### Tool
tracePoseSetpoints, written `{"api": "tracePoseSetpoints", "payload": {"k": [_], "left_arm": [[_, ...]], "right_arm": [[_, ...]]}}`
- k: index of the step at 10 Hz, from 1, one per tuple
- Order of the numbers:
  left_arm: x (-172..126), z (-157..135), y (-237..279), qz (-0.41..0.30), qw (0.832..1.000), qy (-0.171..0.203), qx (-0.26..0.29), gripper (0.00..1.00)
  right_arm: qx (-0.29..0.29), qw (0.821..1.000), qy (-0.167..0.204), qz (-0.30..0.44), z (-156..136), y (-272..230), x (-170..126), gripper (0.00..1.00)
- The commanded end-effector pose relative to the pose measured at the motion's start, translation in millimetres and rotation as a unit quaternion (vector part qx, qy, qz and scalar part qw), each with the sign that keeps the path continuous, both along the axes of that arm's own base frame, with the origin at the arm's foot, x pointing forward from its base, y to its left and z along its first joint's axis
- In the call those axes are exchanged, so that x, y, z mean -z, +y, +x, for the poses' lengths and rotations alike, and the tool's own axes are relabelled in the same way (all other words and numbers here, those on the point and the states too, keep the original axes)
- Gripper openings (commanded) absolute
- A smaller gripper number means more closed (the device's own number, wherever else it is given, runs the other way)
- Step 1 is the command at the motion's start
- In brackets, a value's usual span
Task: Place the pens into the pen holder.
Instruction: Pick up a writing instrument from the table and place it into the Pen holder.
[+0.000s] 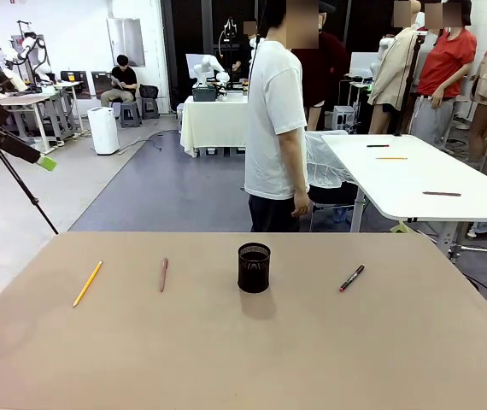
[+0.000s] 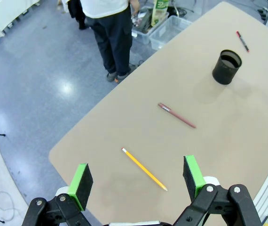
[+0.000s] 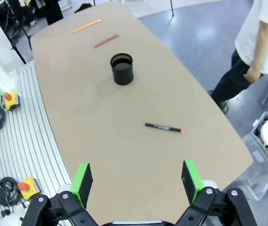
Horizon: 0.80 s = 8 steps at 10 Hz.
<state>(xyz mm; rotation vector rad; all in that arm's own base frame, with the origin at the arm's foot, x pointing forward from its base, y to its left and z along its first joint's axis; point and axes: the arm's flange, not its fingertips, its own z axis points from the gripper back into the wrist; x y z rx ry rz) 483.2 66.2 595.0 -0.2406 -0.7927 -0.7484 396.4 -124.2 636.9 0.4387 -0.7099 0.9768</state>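
Note:
A black mesh pen holder [image 1: 254, 267] stands upright in the middle of the tan table, empty as far as I can see. Three pens lie flat on the table: an orange-yellow one [image 1: 87, 284] at the left, a reddish-brown one [image 1: 163, 275] left of the holder, and a black one with red ends [image 1: 351, 278] to its right. My left gripper [image 2: 136, 181] hangs open high above the yellow pen [image 2: 144, 169], with the brown pen [image 2: 177, 115] and holder [image 2: 227, 67] beyond. My right gripper [image 3: 137, 181] is open high above the table, the black pen [image 3: 163, 127] and holder [image 3: 122, 68] ahead of it.
A person in a white shirt [image 1: 276, 128] stands at the table's far edge, hands down. A white table [image 1: 414, 175] with more pens is behind at the right. A tripod [image 1: 17, 166] stands off the left side. Clear plastic bins [image 2: 169, 29] sit on the floor.

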Motion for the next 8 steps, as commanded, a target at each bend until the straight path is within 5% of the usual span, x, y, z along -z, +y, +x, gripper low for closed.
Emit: {"api": "tracePoseSetpoints", "payload": {"k": [1,8], "left_arm": [[-7,4,5,-0.015,1.0,-0.008,0.026,1.0],[-17,-30,32,-0.028,0.996,-0.007,0.09,1.0]], "right_arm": [[-0.021,0.999,-0.015,0.025,8,-18,-3,1.0],[-0.004,0.998,-0.03,0.06,22,-62,-17,1.0]]}}
